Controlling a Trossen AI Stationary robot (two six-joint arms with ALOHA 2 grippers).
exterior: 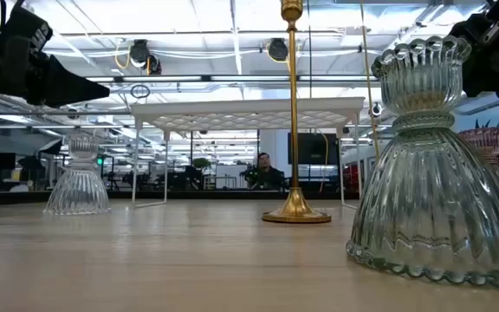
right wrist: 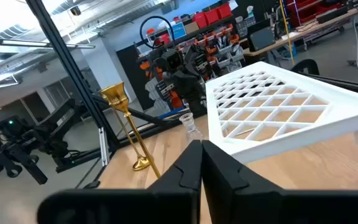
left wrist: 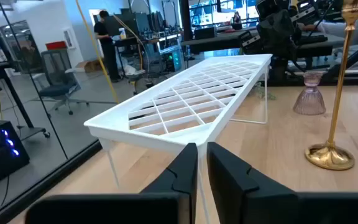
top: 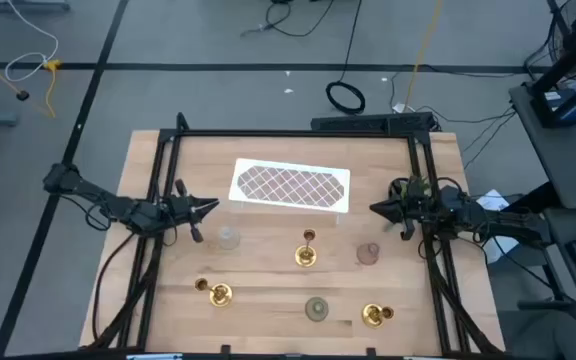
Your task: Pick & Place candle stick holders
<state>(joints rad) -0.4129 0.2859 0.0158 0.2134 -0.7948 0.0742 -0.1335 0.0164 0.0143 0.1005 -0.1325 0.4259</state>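
Note:
Several candle stick holders stand on their round bases on the wooden table. A tall slim gold one [top: 306,250] is in the middle, also in the low view [exterior: 294,113]. There are a clear glass one [top: 229,238], a pink glass one [top: 368,253], a green glass one [top: 316,309] and more tall slim gold ones [top: 215,291] [top: 376,316]. My left gripper [top: 208,207] is shut and empty at the tray's left end, above the table. My right gripper [top: 376,208] is shut and empty at the tray's right end.
A flat white lattice tray [top: 290,187] stands on thin legs at the table's far middle, between the two grippers. A black frame [top: 168,150] borders the table's left, right and far sides. A person [exterior: 262,169] sits in the room beyond.

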